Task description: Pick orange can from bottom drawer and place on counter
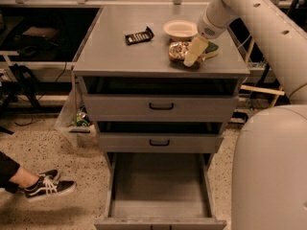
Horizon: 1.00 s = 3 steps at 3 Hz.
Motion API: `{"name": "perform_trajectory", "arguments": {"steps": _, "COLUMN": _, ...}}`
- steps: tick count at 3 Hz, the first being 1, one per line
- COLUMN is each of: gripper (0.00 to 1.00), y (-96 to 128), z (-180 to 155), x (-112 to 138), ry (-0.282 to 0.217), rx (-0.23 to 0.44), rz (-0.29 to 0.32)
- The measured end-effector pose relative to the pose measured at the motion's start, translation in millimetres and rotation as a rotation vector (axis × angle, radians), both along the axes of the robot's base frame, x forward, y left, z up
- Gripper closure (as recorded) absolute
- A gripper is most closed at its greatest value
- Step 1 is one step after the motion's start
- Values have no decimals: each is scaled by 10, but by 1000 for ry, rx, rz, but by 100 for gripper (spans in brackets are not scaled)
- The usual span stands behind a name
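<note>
The orange can (177,51) lies on the counter (120,56), on its right side near the front edge. My gripper (191,55) comes down from the upper right and sits right against the can's right side, low over the counter. The bottom drawer (158,188) is pulled out, and its plain grey inside holds nothing.
A white bowl (180,29) stands just behind the can. A green sponge (211,47) lies to the gripper's right. A black flat object (139,35) lies mid-counter. The two upper drawers with black handles (161,106) are slightly open. A person's shoe (48,186) is on the floor at left.
</note>
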<state>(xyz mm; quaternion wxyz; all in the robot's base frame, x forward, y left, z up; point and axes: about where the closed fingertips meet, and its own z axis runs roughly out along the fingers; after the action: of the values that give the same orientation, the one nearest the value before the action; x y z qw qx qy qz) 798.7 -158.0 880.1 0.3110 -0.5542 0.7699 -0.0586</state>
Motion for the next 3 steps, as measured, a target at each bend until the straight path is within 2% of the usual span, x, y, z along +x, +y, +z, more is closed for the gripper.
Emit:
{"name": "perform_trajectory", "arguments": {"steps": 1, "gripper": 0, "y": -114, "z": 345, "x": -78, "ry": -26, "rx": -57, "rz": -17}}
{"name": "perform_trajectory", "arguments": {"steps": 2, "gripper": 0, "y": -664, "z": 1130, "x": -483, "ry": -62, "rx": -137, "rz": -151}}
{"name": "perform_trajectory", "arguments": {"steps": 3, "gripper": 0, "y": -1340, "z": 2137, "x": -1230, "ry": -147, "rx": -172, "rz": -329}}
